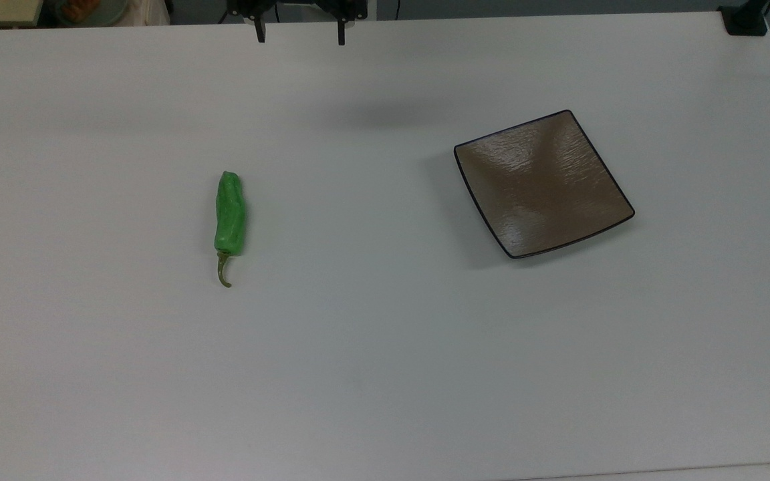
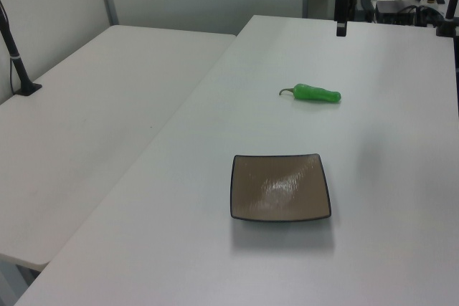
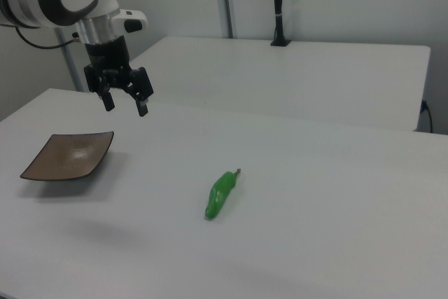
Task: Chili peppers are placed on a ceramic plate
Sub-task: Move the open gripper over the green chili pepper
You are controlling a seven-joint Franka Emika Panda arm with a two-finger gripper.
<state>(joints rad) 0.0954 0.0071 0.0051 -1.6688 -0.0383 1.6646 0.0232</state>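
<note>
A bright green chili pepper [image 1: 230, 216] with a thin curved stem lies on the white table at the top view's left of centre; it also shows as the chili pepper [image 2: 316, 94] and the chili pepper [image 3: 221, 194]. The square brown ceramic plate [image 1: 542, 184] with a black rim sits empty at the top view's right, seen again as the plate [image 2: 280, 187] and the plate [image 3: 70, 155]. My gripper [image 3: 126, 104] hangs open high above the table, far from both; its gripper [image 1: 301, 36] fingertips show at the top view's upper edge.
The white table [image 1: 385, 374] has wide bare room around both things. A second white table [image 2: 93, 134] adjoins at the left view's left. A black post base [image 1: 746, 23] stands at the top view's far right corner.
</note>
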